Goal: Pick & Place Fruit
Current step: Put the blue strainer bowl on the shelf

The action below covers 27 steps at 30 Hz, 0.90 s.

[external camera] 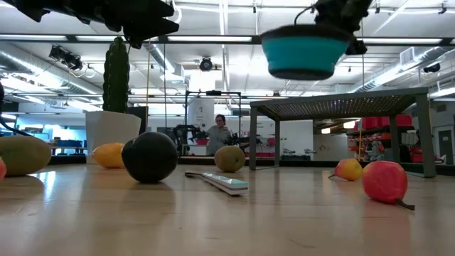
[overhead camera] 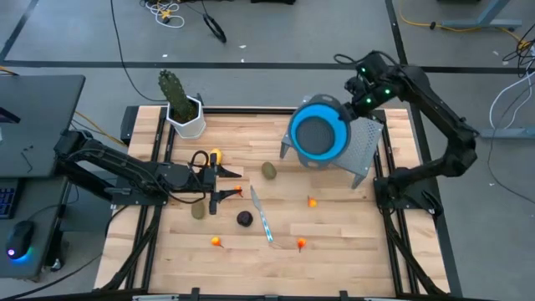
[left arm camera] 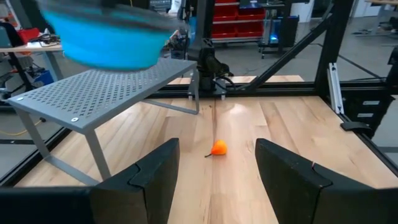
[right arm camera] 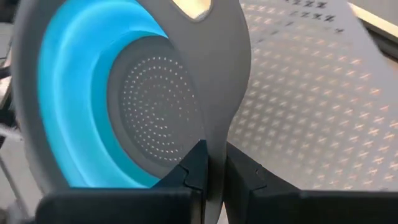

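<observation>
My right gripper (right arm camera: 211,171) is shut on a blue colander (overhead camera: 319,134) with a grey perforated bottom, held in the air over the grey perforated rack (overhead camera: 361,149). My left gripper (overhead camera: 229,185) is open and hovers above the table's left middle. Through its fingers (left arm camera: 214,186) a tiny orange fruit (left arm camera: 218,147) shows farther off. On the table lie the yellow oblong (overhead camera: 215,156), two olive ovals (overhead camera: 269,170) (overhead camera: 198,211), the purple ball (overhead camera: 244,219) and more tiny orange pieces (overhead camera: 216,242) (overhead camera: 301,243). My right gripper pinches the colander's flat grey handle tab (right arm camera: 214,134) between its two fingers, at the rim's edge. The fingers come from the table's far right side. The colander (external camera: 298,50) sits level in the hold, lifted clear above the rack's top.
A slim knife (overhead camera: 262,216) lies beside the purple ball. The cactus in its white pot (overhead camera: 182,109) stands at the far left corner. The rack (external camera: 341,107) stands on legs at the far right. A person shows in the room behind the table.
</observation>
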Available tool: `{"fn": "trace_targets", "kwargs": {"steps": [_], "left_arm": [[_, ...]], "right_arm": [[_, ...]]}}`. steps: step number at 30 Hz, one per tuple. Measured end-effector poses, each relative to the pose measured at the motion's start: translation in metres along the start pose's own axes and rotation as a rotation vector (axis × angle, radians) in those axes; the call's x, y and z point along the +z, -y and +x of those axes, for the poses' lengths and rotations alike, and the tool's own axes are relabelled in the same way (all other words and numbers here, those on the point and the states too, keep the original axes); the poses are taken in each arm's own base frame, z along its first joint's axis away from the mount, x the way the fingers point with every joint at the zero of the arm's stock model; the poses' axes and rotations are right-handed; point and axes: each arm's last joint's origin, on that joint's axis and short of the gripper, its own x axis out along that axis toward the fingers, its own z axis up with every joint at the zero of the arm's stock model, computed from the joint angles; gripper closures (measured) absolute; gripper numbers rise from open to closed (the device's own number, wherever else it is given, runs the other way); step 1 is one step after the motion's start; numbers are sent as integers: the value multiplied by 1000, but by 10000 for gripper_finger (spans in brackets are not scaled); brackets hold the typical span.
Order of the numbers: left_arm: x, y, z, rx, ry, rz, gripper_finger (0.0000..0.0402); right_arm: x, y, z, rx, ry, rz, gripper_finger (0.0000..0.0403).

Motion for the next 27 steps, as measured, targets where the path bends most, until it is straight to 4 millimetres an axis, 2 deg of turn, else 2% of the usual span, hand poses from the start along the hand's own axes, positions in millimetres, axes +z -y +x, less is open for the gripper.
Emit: {"fn": "trace_targets", "kwargs": {"steps": [6,15,20,27], "left_arm": [[0,0,0,-1,-2,1,180],[-3,1,2,-10,-16,7,180],[-5,2,5,-10,-21,6,180],[-5,3,5,-22,-21,4,180]], "right_arm": [[17,19,17,-25,-39,41,368],[23,41,12,-31,-15,101,368],[21,45,10,-35,-22,97,368],[4,47,3,-73,-155,73,368]]}}
